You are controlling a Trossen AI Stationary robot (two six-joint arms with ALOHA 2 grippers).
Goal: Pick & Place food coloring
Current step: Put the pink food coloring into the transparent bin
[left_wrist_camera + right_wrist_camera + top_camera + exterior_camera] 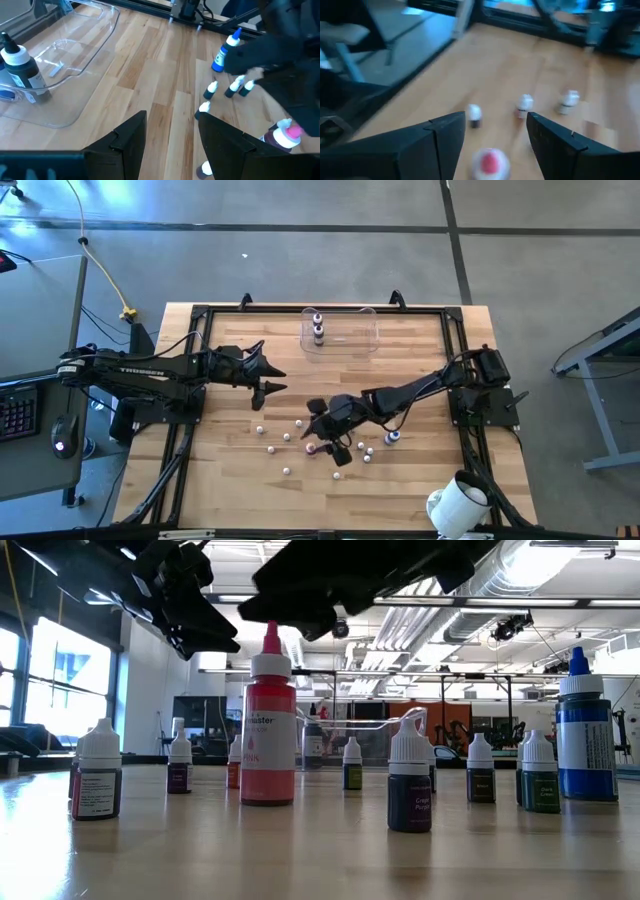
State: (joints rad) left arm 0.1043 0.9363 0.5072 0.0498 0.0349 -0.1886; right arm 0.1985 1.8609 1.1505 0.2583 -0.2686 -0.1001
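On my screens the bench [230,490] is light wood with a plank grain, framed by black rails. I see both arms are black, and each tool is dark too: the left tool [268,378] and the right tool [318,429]. The food coloring [410,786] bottles have white caps and mostly dark bodies. One taller bottle [268,730] is pinkish red, another [586,740] is blue with a blue tip. The tub [340,332] is clear. The cylinder [456,504] is white.

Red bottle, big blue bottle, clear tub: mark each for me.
red bottle [268,745], low view, on its red body.
big blue bottle [586,745], low view, on its blue body.
clear tub [366,340], high view, on its bare floor beside the two bottles inside.
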